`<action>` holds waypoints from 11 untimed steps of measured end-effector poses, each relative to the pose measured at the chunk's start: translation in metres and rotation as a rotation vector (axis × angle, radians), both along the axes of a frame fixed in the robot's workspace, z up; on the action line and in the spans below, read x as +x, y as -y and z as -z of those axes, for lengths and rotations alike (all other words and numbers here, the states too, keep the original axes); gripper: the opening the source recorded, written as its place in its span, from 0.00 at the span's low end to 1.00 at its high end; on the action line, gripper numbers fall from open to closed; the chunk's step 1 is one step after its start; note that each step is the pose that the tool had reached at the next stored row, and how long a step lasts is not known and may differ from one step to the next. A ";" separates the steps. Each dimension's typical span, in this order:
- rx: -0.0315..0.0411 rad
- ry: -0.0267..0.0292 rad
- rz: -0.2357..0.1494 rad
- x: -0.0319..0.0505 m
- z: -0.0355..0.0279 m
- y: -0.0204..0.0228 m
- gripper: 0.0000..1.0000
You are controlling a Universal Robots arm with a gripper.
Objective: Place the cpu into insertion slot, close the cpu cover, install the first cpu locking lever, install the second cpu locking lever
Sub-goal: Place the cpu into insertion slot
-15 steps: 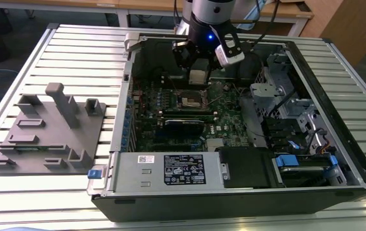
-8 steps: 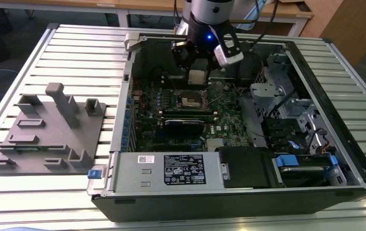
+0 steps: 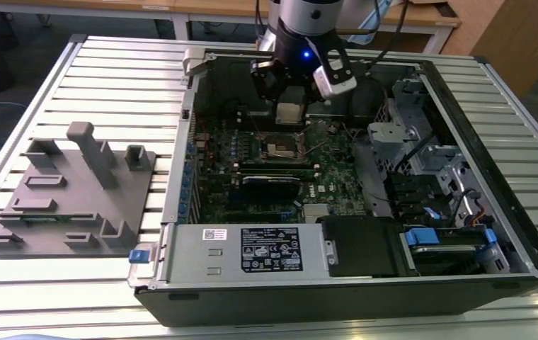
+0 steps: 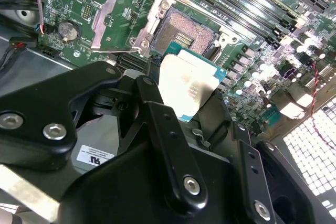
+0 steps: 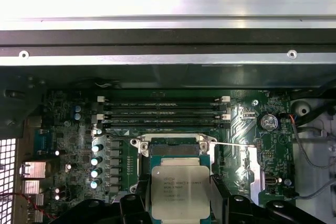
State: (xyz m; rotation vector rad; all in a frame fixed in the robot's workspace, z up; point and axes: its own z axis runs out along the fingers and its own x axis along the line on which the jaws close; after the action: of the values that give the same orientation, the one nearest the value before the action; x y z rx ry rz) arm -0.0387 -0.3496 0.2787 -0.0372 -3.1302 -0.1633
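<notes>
Cpu sits clamped in the down-pointing gripper above the insertion slot.

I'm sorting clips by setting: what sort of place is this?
Probably a robotics lab bench for computer assembly: an open computer case lies on a slatted metal table, a grey fixture block sits beside it, and the gripper holds the cpu over the motherboard.

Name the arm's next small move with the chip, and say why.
Probably ease the cpu down and toward the insertion slot until it sits centred over it. The gripper is shut on the cpu above the board; the slot is bare, and the cpu cover is swung open beside it, so nothing seems to block the way.
</notes>
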 end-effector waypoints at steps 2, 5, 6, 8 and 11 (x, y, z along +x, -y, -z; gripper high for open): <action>0.0000 0.0000 0.000 -0.0004 0.0000 0.0000 0.54; 0.0000 0.0000 0.000 -0.0011 0.0000 0.0000 0.54; 0.0000 0.0000 0.000 -0.0013 0.0000 0.0000 0.54; 0.0000 0.0000 0.000 -0.0017 0.0000 0.0000 0.54; -0.0001 0.0000 0.000 -0.0022 0.0000 0.0000 0.54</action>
State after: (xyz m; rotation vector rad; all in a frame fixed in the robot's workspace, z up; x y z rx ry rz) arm -0.0410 -0.3496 0.2787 -0.0373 -3.1302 -0.1632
